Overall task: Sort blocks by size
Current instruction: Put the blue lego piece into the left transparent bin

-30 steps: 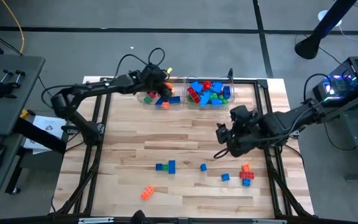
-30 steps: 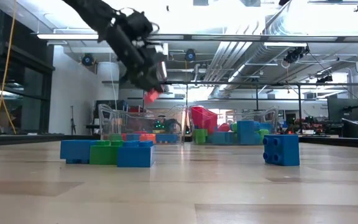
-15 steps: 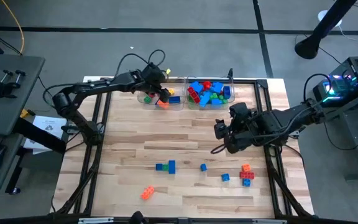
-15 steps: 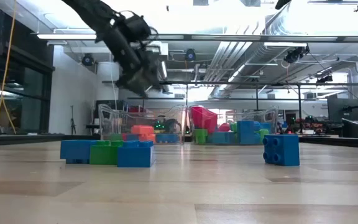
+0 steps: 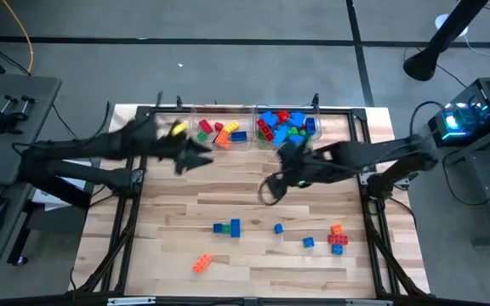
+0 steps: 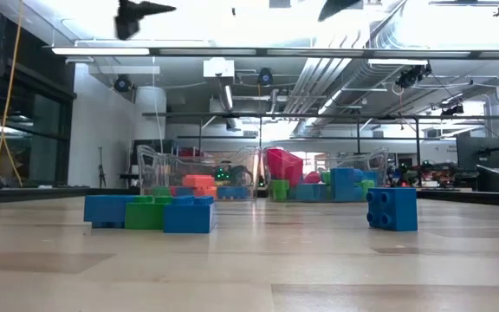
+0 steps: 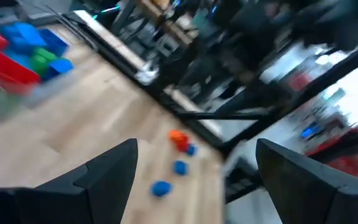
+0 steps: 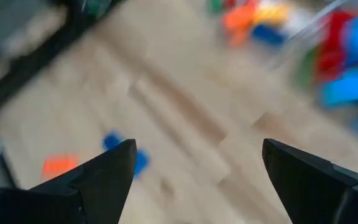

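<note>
Loose blocks lie on the wooden table near its front: a blue-green-blue row (image 5: 226, 227), two small blue cubes (image 5: 278, 228) (image 5: 308, 242), an orange-and-red stack (image 5: 337, 238) and an orange brick (image 5: 202, 264). More blocks fill two clear bins at the far edge, a left bin (image 5: 219, 132) and a right bin (image 5: 287, 126). My left gripper (image 5: 192, 160) (image 7: 197, 180) hovers open and empty, left of and nearer than the left bin. My right gripper (image 5: 270, 189) (image 8: 197, 174) hangs open and empty over the table's middle, nearer than the right bin.
Bare wood spreads across the table's middle between the bins and the loose blocks. Black frame rails (image 5: 134, 170) run along the table's left and right sides. In the low view the blue-green-blue row (image 6: 150, 212) and a blue brick (image 6: 392, 209) stand in front of the bins.
My left gripper, shut on an orange block above the left bin, opened and the block fell into the bin. It then rose and swung back toward the table's left and near side, tipping closer to level. My right gripper moved toward the table's left, over the middle.
</note>
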Motion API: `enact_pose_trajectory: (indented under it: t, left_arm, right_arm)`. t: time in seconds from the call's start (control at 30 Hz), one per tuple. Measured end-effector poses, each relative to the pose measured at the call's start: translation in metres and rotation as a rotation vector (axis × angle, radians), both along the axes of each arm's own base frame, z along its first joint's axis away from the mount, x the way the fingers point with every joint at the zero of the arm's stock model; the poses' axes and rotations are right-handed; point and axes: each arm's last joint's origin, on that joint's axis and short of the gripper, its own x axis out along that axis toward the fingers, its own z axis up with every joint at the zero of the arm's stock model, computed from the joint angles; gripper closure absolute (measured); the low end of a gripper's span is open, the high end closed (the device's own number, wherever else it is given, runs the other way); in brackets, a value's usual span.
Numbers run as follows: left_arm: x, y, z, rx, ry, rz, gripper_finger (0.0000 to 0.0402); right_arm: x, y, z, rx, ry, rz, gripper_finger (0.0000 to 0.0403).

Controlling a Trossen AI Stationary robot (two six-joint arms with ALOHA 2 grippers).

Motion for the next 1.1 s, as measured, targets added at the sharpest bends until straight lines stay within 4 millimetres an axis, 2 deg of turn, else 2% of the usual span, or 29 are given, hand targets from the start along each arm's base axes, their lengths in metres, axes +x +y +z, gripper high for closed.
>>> enact_pose_trajectory:
  t: [0.13,0.27,0.47,0.73,0.87,1.1]
  left_arm:
    - [-0.028,-0.03,-0.013,-0.086,-0.11,0.039,0.0092]
    - [-0.044,-0.04,-0.022,-0.083,-0.151,0.111,0.0092]
    - [-0.05,-0.041,-0.019,-0.081,-0.187,0.116,0.0092]
    - [-0.05,-0.042,-0.019,-0.019,-0.175,0.099,0.0092]
    - [-0.051,-0.042,-0.019,-0.017,-0.175,0.099,0.0092]
    - [-0.05,-0.042,-0.02,-0.016,-0.173,0.098,0.0092]
  right_arm:
    - [0.033,0.012,-0.045,0.092,0.175,0.112,0.006]
    - [0.057,0.027,-0.088,0.18,0.28,0.083,0.006]
    - [0.083,0.051,-0.145,0.353,0.342,-0.16,0.006]
    - [0.116,0.068,-0.202,0.498,0.256,-0.323,0.006]
    - [0.126,0.069,-0.214,0.546,0.208,-0.371,0.006]
    - [0.132,0.064,-0.214,0.553,0.134,-0.449,0.006]
